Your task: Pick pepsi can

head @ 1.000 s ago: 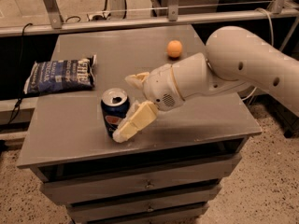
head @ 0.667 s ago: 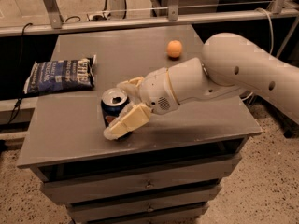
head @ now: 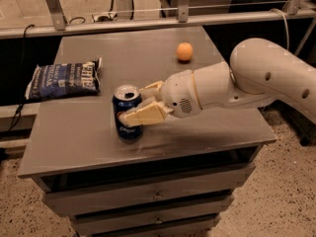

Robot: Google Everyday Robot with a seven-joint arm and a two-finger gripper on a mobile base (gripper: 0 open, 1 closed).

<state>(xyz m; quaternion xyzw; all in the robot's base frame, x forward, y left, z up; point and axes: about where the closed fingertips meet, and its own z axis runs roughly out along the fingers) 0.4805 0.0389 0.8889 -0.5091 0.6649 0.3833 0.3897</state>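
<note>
The pepsi can [head: 128, 130] is dark blue with a silver top and stands upright on the grey table [head: 74, 137], left of centre near the front. My gripper [head: 133, 103] reaches in from the right at can height. Its jaws are closing and straddle the can. One cream finger [head: 143, 115] crosses the can's front side. The other finger [head: 151, 88] lies behind the can's right rim. The can rests on the table.
A flat dark-blue chip bag [head: 63, 79] lies at the table's left edge, behind the can. An orange ball [head: 184, 51] sits at the back right. My bulky white arm [head: 256, 78] spans the right side. Drawers [head: 158, 195] are below the top.
The gripper has barely moved; its fingers now sit on both sides of the can instead of beside its lower right. The can has shifted slightly back and to the right.
</note>
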